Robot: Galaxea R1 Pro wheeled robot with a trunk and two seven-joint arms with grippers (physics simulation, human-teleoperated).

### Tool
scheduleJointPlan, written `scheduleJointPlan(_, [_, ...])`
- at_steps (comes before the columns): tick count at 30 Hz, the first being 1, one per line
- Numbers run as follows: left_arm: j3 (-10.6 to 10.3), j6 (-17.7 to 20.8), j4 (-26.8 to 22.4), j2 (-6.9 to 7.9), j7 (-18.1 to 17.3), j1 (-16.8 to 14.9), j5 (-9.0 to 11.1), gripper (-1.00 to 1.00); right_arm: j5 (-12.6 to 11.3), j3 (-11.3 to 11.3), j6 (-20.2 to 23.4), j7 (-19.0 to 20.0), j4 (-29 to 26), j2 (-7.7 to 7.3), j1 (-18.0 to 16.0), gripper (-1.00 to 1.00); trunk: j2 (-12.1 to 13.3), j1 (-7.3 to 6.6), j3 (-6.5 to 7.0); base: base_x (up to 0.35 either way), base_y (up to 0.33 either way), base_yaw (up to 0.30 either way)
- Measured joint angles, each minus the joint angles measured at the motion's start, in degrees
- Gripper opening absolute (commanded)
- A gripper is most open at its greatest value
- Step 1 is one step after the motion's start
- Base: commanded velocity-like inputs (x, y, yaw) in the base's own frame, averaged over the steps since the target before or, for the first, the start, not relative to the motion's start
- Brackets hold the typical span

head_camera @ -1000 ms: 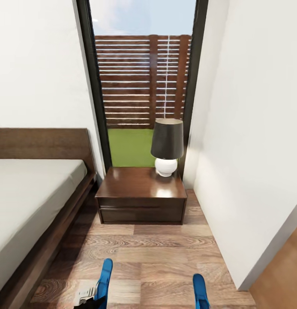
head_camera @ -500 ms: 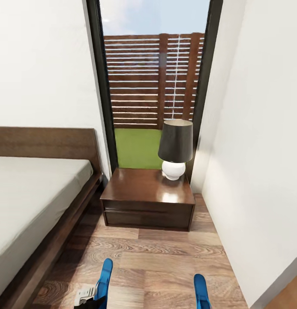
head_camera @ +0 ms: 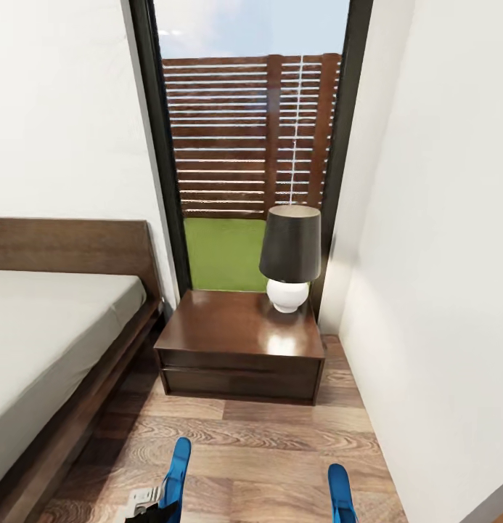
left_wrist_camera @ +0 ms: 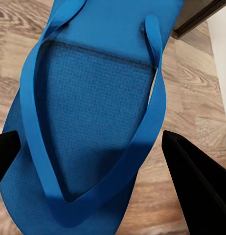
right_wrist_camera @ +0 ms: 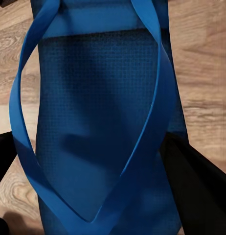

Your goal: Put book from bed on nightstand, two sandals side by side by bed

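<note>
I face a low dark-brown wooden nightstand [head_camera: 240,341] on wood-plank floor [head_camera: 266,450], grey-mattressed bed [head_camera: 48,341] leftward, my left gripper [left_wrist_camera: 91,156] and right gripper [right_wrist_camera: 88,161] each clamping a bright blue sandal [left_wrist_camera: 93,112] [right_wrist_camera: 101,117].

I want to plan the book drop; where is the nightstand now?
In the head view the nightstand stands ahead on the wood floor, between the bed at left and the white wall at right, with a lamp on it.

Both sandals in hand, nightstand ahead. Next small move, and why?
Probably lower both arms toward the wood floor beside the bed. Each gripper holds a blue sandal, left and right, above bare planks, with the nightstand just ahead, so setting them down there looks feasible.
</note>
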Motion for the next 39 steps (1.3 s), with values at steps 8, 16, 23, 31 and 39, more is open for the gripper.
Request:
scheduleJointPlan(8, [-0.06, -0.01, 0.0, -0.19, -0.01, 0.01, 0.0, -1.0, 0.0, 0.0, 0.0, 0.02, 0.02, -0.01, -0.01, -1.0, 0.0, 0.0, 0.0, 0.003, -0.003, 0.109])
scheduleJointPlan(16, [-0.21, 0.04, 0.0, -0.74, -0.01, 0.02, -2.34, -1.0, 0.0, -0.01, 0.0, 0.08, 0.02, 0.0, -0.02, -1.0, 0.0, 0.0, 0.0, 0.0, -0.091, 0.265])
scheduleJointPlan(23, [-0.19, 0.06, 0.0, -0.77, -0.01, 0.02, -3.15, -1.0, 0.0, 0.0, 0.0, 0.04, 0.02, 0.0, -0.02, -1.0, 0.0, 0.0, 0.0, 0.0, -0.023, 0.279])
scheduleJointPlan(31, [-0.21, 0.06, 0.0, -0.77, -0.02, 0.02, -3.25, -1.0, 0.0, 0.0, 0.0, 0.03, 0.02, 0.01, -0.02, -1.0, 0.0, 0.0, 0.0, 0.0, -0.002, 0.289])
scheduleJointPlan(39, [-0.22, 0.06, 0.01, -0.77, -0.02, 0.02, -3.27, -1.0, 0.0, 0.0, 0.0, 0.05, 0.02, 0.01, -0.02, -1.0, 0.0, 0.0, 0.0, 0.0, 0.0, 0.29])
